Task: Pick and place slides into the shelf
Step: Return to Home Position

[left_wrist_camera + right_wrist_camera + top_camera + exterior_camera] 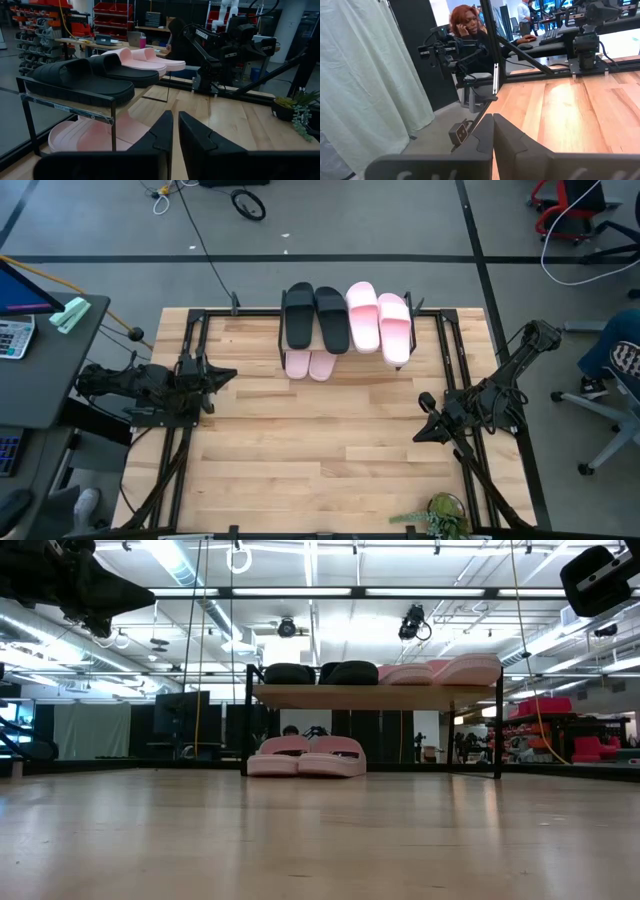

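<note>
— Which step, then?

— Parking the arms, by the look of it; no slide left loose on the table (330,460). Counting six slides, all at the shelf (300,696), at twelve o'clock on the table: black pair (315,318) and pink pair (380,320) up on the top board, another pink pair (308,365) beneath the black ones.

— And the pincers?

— Left pincer (175,116) out at nine o'clock, pressed together on nothing, aimed toward the shelf. Right pincer (493,118) near four o'clock, pressed together too, empty, well apart from the shelf.

— Needed next?

— Little, probably: settling both arms tucked at their sides, clear of the shelf's thin frame. Calls for no further grasp, judging by the count.

— Anything in the way?

— Nothing between either arm and its rest. Worth noting the outermost pink slide on top, poking past the board's front edge — liable to tip if nudged. Also a small plant (440,515) at five o'clock by the table's edge, near the right arm's base, and a person (470,35) seated beyond the nine o'clock side, off the table.
</note>
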Controlling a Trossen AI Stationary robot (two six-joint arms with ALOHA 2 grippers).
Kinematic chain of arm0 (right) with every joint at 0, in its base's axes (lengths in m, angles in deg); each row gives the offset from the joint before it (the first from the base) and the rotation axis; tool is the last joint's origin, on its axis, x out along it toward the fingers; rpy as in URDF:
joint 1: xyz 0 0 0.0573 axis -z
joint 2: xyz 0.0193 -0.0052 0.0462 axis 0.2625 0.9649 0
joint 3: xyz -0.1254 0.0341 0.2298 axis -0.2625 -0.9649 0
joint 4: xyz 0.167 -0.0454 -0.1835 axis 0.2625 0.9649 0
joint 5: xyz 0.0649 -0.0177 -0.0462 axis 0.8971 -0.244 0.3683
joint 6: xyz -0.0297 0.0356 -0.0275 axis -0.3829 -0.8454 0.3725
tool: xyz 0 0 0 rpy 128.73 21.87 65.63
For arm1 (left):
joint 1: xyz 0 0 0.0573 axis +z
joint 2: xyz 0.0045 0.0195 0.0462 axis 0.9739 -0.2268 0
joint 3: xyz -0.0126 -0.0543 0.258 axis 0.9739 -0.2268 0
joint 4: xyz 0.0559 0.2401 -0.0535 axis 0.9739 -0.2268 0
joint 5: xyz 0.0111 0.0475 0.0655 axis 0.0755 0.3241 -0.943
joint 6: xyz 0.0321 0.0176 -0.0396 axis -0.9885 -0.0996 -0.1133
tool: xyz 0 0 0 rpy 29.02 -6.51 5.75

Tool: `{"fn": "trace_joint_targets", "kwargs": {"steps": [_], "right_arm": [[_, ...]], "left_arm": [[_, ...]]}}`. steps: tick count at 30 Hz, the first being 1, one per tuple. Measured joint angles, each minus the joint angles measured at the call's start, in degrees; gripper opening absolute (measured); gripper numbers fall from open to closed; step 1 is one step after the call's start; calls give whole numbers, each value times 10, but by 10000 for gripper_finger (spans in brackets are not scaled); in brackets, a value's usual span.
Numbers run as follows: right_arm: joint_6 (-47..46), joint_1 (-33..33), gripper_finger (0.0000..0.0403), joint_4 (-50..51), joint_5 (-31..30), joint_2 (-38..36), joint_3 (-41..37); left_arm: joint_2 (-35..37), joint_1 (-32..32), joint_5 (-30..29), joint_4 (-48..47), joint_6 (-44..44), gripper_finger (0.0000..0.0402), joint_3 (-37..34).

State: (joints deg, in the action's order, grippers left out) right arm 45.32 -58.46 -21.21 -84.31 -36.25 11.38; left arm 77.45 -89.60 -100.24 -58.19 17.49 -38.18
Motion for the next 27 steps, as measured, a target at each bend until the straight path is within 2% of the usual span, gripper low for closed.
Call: {"fn": "trace_joint_targets", "kwargs": {"steps": [18, 27], "right_arm": [[0, 0, 9, 0, 0, 0, 0], [0, 0, 9, 0, 0, 0, 0]], "left_arm": [[0, 0, 0, 0, 0, 23, 0], [0, 0, 0, 0, 0, 35, 0]]}}
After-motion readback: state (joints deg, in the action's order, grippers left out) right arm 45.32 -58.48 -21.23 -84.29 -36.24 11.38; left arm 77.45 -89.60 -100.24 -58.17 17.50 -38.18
